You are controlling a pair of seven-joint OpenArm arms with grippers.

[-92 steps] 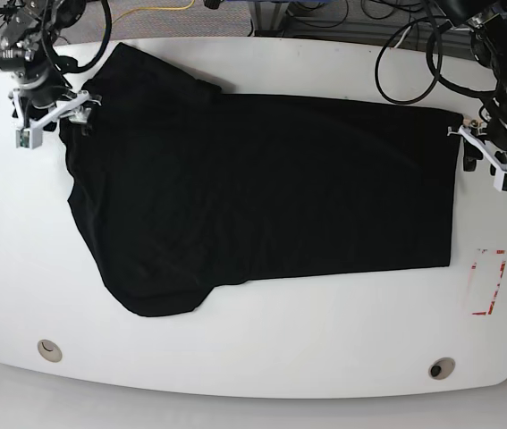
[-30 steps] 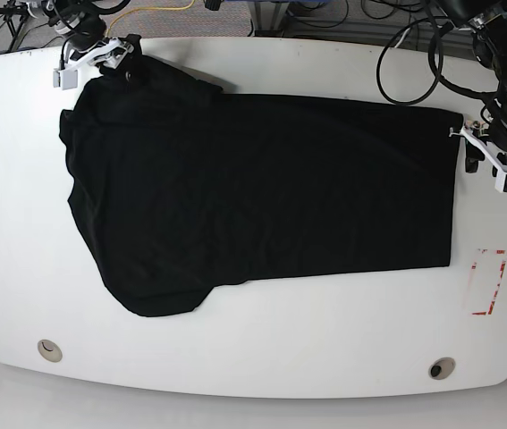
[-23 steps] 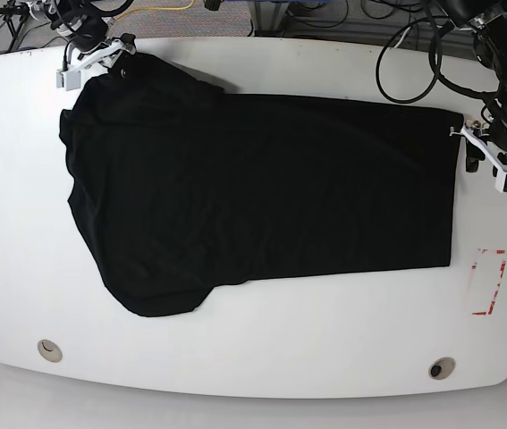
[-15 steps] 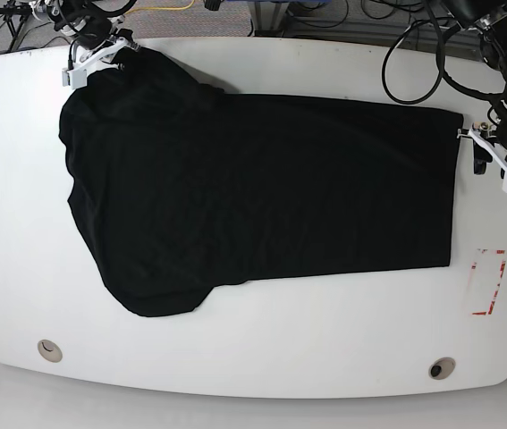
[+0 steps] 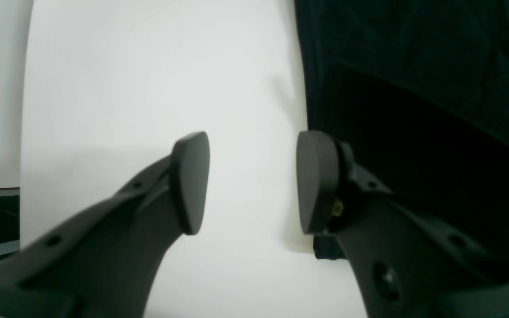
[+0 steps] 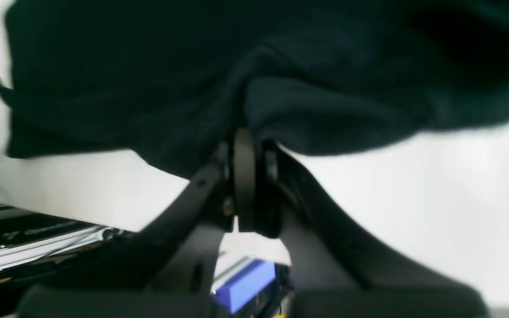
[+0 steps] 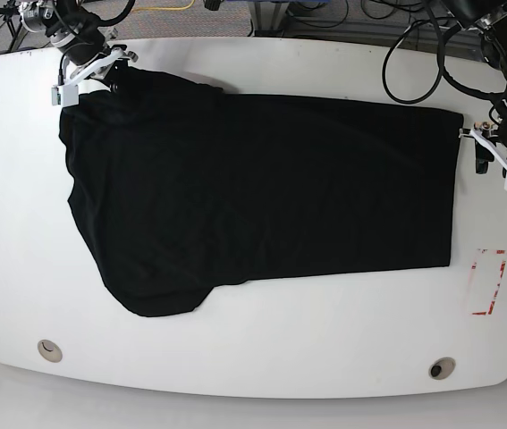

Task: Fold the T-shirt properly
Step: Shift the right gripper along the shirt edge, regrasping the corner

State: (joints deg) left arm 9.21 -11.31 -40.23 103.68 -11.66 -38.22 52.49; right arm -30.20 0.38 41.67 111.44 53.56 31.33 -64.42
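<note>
We see the T-shirt [image 7: 262, 192] spread flat over the middle of the white table [image 7: 253, 357], its print hidden from every view. The right gripper [image 6: 250, 145] is pinched shut on a bunched fold at the shirt's far corner; its fingertips are buried in dark cloth, and the base view shows that gripper only small. The left gripper [image 5: 252, 181] hangs spread apart and holds nothing, beside the shirt's edge, one finger [image 5: 314, 181] just over the hem
</note>
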